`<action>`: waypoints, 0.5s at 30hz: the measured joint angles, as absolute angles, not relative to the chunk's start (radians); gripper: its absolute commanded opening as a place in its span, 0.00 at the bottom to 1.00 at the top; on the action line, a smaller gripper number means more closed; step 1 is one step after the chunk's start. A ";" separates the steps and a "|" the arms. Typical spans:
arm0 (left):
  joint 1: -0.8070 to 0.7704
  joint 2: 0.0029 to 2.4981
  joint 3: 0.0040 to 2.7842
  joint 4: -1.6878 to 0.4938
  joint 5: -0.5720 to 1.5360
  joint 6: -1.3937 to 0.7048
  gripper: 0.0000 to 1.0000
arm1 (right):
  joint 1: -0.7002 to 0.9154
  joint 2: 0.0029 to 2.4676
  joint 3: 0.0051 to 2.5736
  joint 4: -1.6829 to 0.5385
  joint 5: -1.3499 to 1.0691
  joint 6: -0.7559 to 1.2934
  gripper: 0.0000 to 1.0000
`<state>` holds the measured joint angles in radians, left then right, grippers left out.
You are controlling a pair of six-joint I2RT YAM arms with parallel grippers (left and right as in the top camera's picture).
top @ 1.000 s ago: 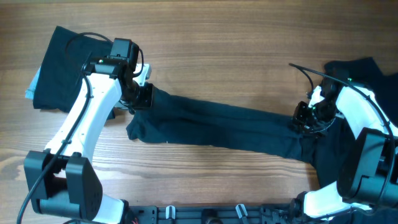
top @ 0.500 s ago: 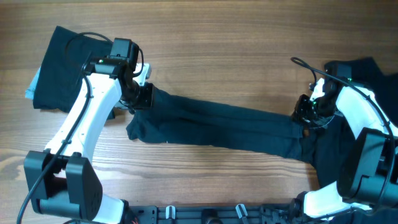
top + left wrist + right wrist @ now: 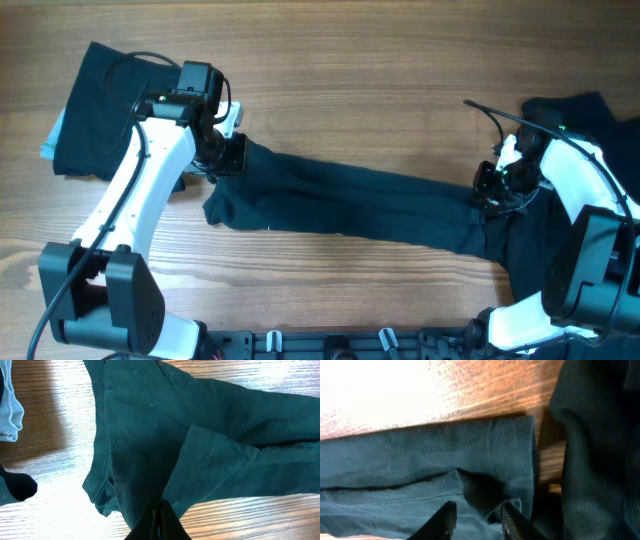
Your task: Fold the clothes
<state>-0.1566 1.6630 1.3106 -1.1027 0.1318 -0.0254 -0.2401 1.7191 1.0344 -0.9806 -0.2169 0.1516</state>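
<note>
Two heaps flank the work: a folded dark stack (image 3: 105, 100) over a pale blue cloth (image 3: 50, 140) at far left, and a rumpled dark pile (image 3: 590, 115) at right. Between them a soft, creased dark garment (image 3: 360, 200) lies stretched across the wood-grain desk (image 3: 380, 80), its left end pinched in the fully closed left tool (image 3: 159, 512). The right tool (image 3: 476, 512), fingers narrowly apart, is closing on a fold at the other end.

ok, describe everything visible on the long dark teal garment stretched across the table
The long dark teal fabric garment lies stretched diagonally across the wooden table, folded lengthwise with stitched hems showing. The left end effector is shut on a fold at its left end; the right end effector straddles its right edge, grip unclear. That end meets a dark clothes pile.
</note>
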 measured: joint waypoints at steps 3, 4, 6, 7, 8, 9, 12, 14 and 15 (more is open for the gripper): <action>-0.157 1.663 1.311 -1.103 0.132 -0.028 0.04 | -0.240 1.719 1.034 -0.961 -0.220 0.152 0.30; -0.157 1.663 1.311 -1.103 0.132 -0.028 0.04 | -0.240 1.719 1.033 -0.942 -0.221 0.153 0.24; -0.157 1.663 1.311 -1.103 0.132 -0.028 0.04 | -0.240 1.719 1.023 -0.919 -0.225 0.154 0.07; -0.157 1.663 1.311 -1.103 0.132 -0.028 0.04 | -0.240 1.719 1.014 -0.917 -0.227 0.159 0.04; -0.157 1.663 1.311 -1.104 0.132 -0.028 0.04 | -0.240 1.719 1.007 -0.919 -0.228 0.154 0.04; -0.157 1.663 1.311 -1.107 0.132 -0.028 0.04 | -0.240 1.719 1.002 -0.926 -0.229 0.158 0.04; -0.157 1.663 1.311 -1.110 0.132 -0.028 0.04 | -0.240 1.719 1.003 -0.950 -0.229 0.159 0.04; -0.157 1.663 1.311 -1.110 0.132 -0.028 0.04 | -0.240 1.718 1.010 -0.973 -0.229 0.160 0.04; -0.157 1.663 1.311 -1.109 0.132 -0.028 0.04 | -0.240 1.718 1.019 -0.989 -0.230 0.159 0.04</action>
